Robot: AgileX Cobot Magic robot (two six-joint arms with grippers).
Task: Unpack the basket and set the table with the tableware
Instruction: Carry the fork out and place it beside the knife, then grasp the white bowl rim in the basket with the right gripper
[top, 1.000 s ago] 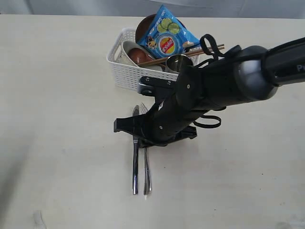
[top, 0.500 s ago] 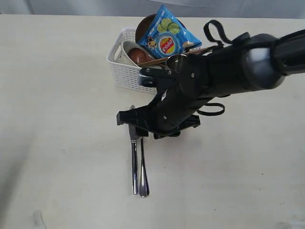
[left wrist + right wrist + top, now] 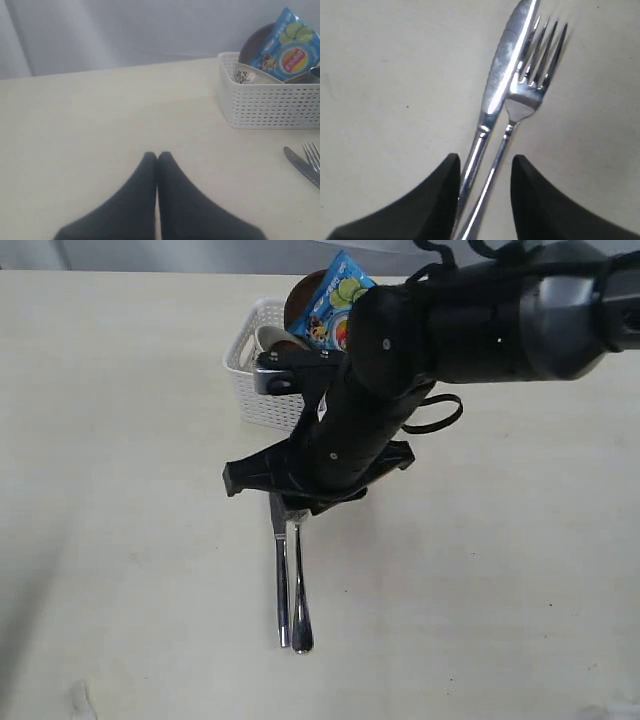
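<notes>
Your right arm stands in the way. In the exterior view it covers the right part of the basket [image 3: 262, 398] and the upper ends of the knife [image 3: 281, 585] and the fork [image 3: 299, 590]. The basket stands near the far edge of the table [image 3: 120, 540], as that camera sees it. From it rise the blue chip bag [image 3: 335, 302], the brown plate [image 3: 300, 292] and the cream bowl [image 3: 272, 338].

The knife and the fork lie side by side on the table, well apart from every edge, on the near side of the basket. The right gripper [image 3: 485, 160] hangs over their handles with its jaws apart and grips nothing. The left gripper [image 3: 157, 159] is pressed shut and empty, high over bare table.

One second ago the arm was lower and nearer to you, and the steel cup and the chopsticks showed in the basket; now the arm hides them. The fork lay a little askew then; now it lies close along the knife.
</notes>
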